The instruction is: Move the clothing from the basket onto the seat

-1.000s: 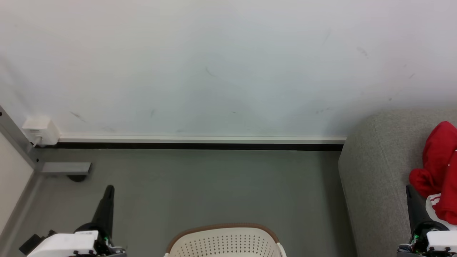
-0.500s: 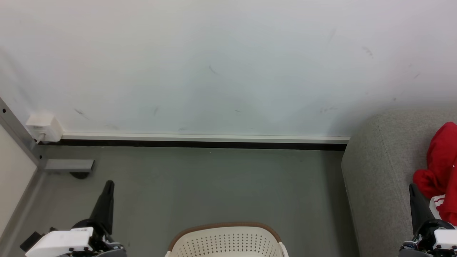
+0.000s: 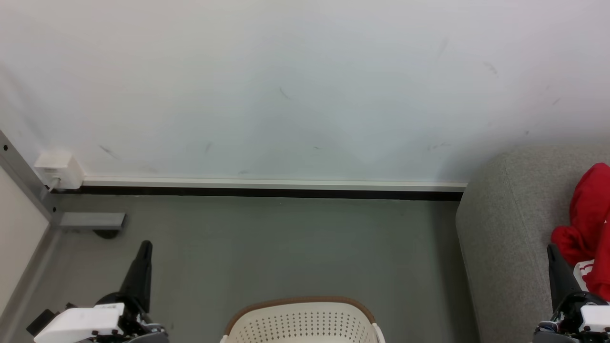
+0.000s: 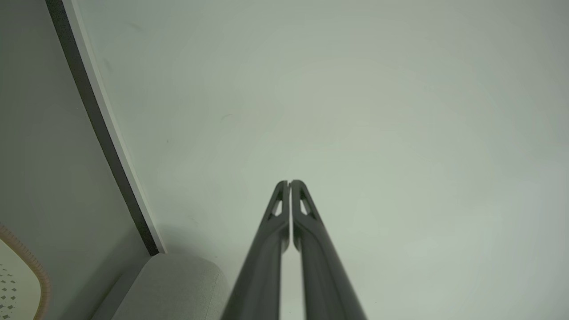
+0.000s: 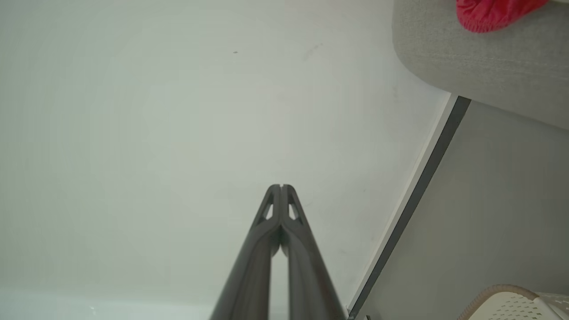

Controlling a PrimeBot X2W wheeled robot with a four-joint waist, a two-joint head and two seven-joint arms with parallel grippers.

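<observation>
Red fabric clothing (image 3: 587,214) lies heaped on the large grey upholstered sofa (image 3: 505,247), far right. The cream-white perforated plastic basket with brown rim (image 3: 300,324) stands on the grey floor (image 3: 286,247), near centre. Left gripper (image 4: 289,182), near left: clenched, empty. Right gripper (image 5: 281,186), near right, close to the clothing: clenched, empty.
</observation>
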